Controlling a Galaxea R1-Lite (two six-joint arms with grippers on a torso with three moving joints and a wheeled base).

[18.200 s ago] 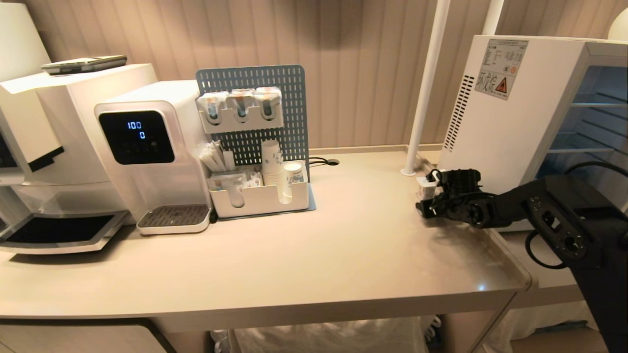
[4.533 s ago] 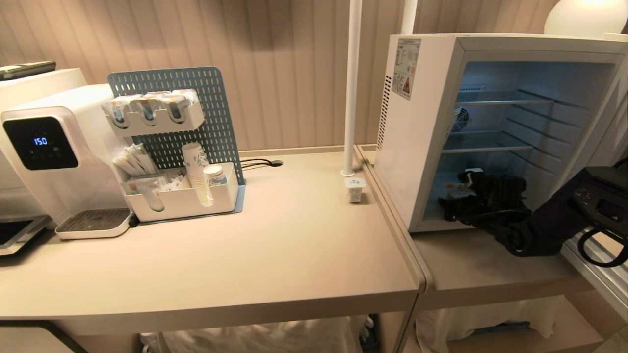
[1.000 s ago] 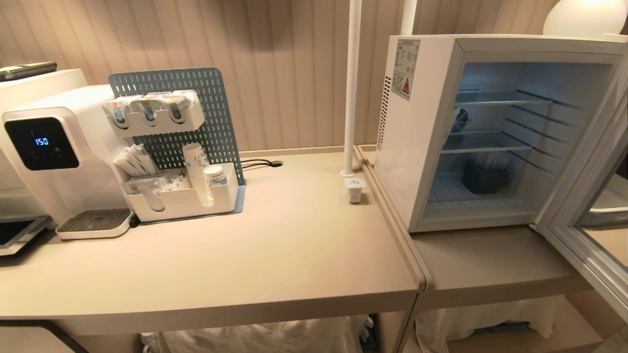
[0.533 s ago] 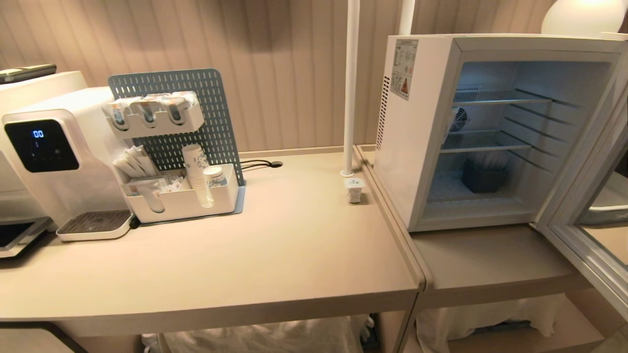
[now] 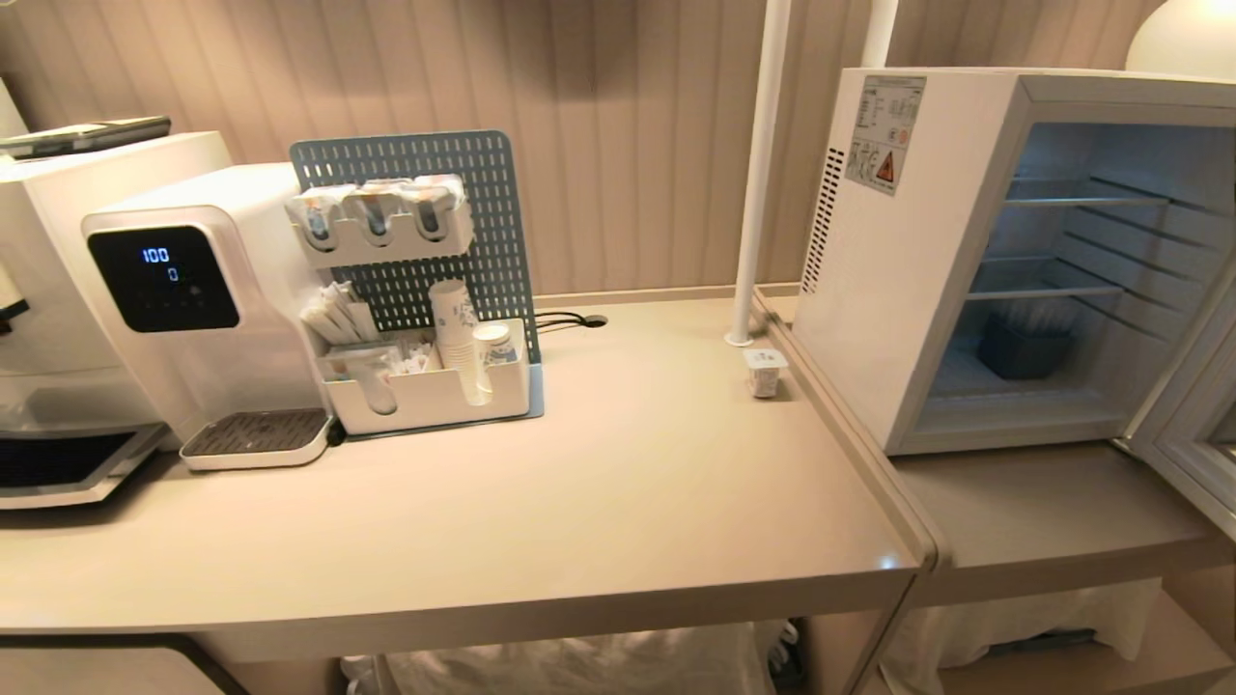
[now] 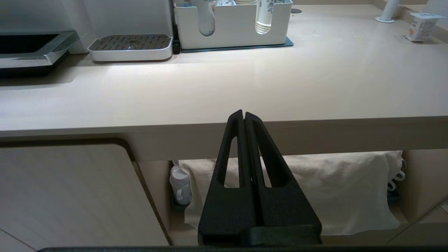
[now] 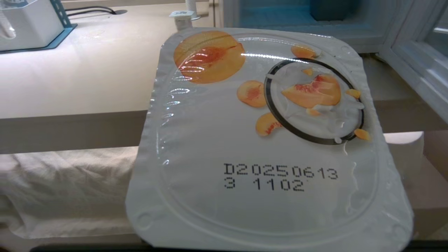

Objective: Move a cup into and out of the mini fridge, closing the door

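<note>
The right tool held the small white tub with a peach foil lid (image 7: 266,140), the open white mini fridge (image 5: 898,290) just ahead. Next, probably put it down and shut the glass door (image 5: 1183,439). Left tool (image 6: 244,117) sat closed.

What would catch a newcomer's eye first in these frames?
The mini fridge on the right stands wide open, its door swung out, with only a dark bin on its floor. In the right wrist view a cup fills the picture, its peach-printed foil lid facing the camera. A second small tub sits on the counter by the white pole.
</note>
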